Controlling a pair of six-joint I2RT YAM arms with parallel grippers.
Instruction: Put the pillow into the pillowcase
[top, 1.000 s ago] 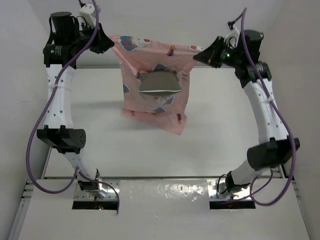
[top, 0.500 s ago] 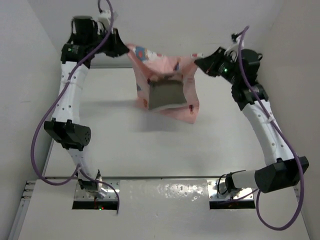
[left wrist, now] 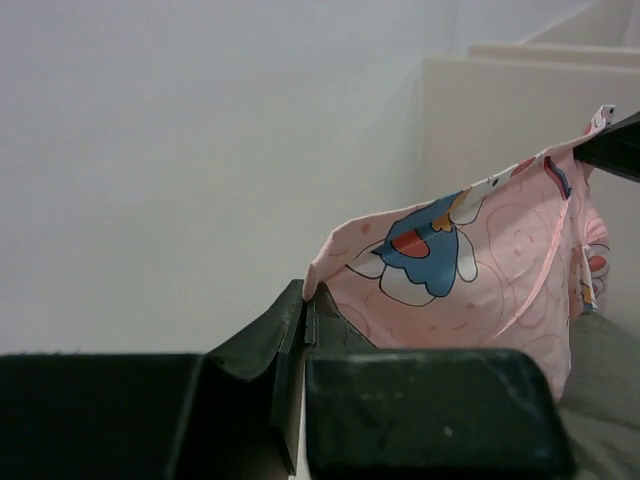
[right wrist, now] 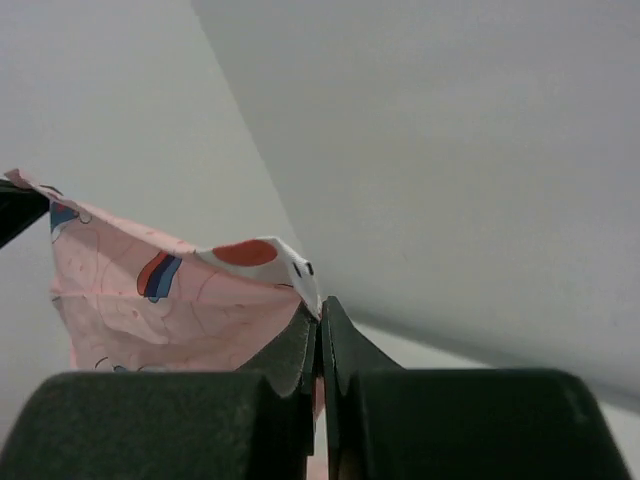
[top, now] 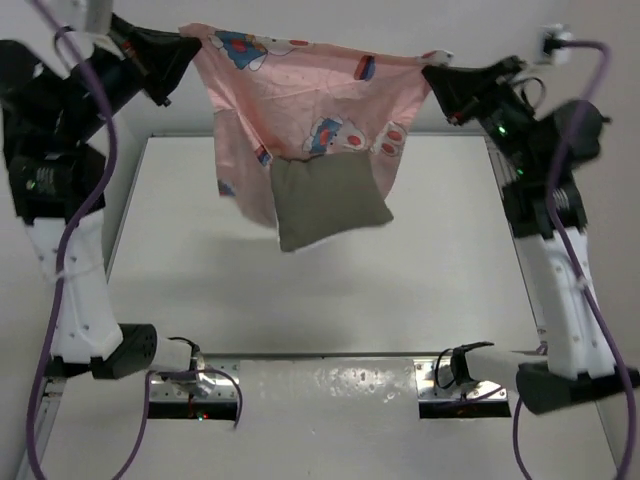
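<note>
In the wrist views, the left gripper and the right gripper are each seen with black fingers pinched tight on an upper corner of the thin pink cartoon-printed cloth pillowcase. In the top view the cloth is shown stretched between both arms above the white table. There the small flat brown-grey fabric pillow is seen hanging, its upper edge covered by the pink cloth and the rest bare. Plain white walls are seen behind.
</note>
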